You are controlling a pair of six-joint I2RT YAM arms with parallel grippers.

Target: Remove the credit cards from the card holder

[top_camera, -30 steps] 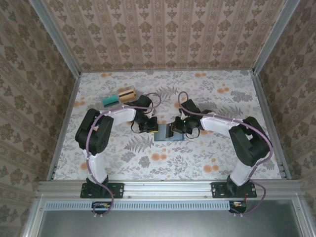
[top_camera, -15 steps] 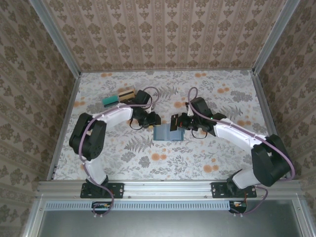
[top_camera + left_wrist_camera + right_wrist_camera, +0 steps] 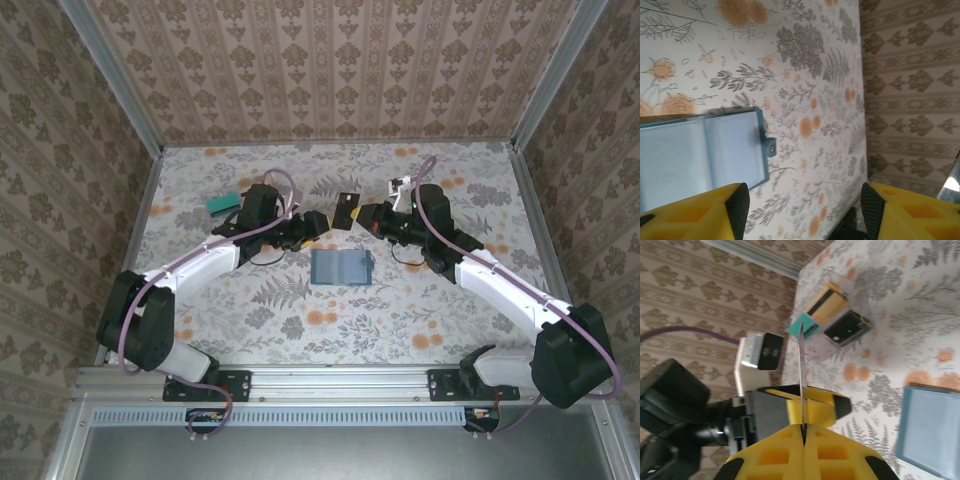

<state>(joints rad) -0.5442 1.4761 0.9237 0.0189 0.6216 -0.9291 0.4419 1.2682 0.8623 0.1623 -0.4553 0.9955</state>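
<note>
On the near side of both pincers, the card holder (image 3: 341, 267) lies opened flat on the flowered table (image 3: 450, 300). Its slate-blue inner faces are turned up, and it lies apart from either set of fingers. Seen from the left wrist, the card holder (image 3: 700, 150) sits off toward that pincer's left-hand finger. A small clasp tab (image 3: 772, 148) pokes from its outer edge.

Just past the holder, the left pincer (image 3: 316, 224) reaches in from the left. Its yellow fingers (image 3: 732, 210) stand wide apart, with bare flowered tabletop showing between them.

Facing it from the other side is the right pincer (image 3: 364, 215), pressed together on a dark card (image 3: 346, 209). From above, the card juts out of the fingertips toward the left pincer and so sits between the two. Whether it touches the left fingers I cannot tell. From the right wrist, the right pincer (image 3: 802, 426) has the dark card (image 3: 801, 370) nipped edge-on. The card shows as a thin upright line rising from the seam of the yellow pads.

Farther off, beyond the left pincer and behind its arm, the teal-green card (image 3: 222, 204) rests on the table toward the back left. From the right wrist, a tan-orange card (image 3: 829, 301) with a dark stripe lies right beside it, well away from the right pincer.
</note>
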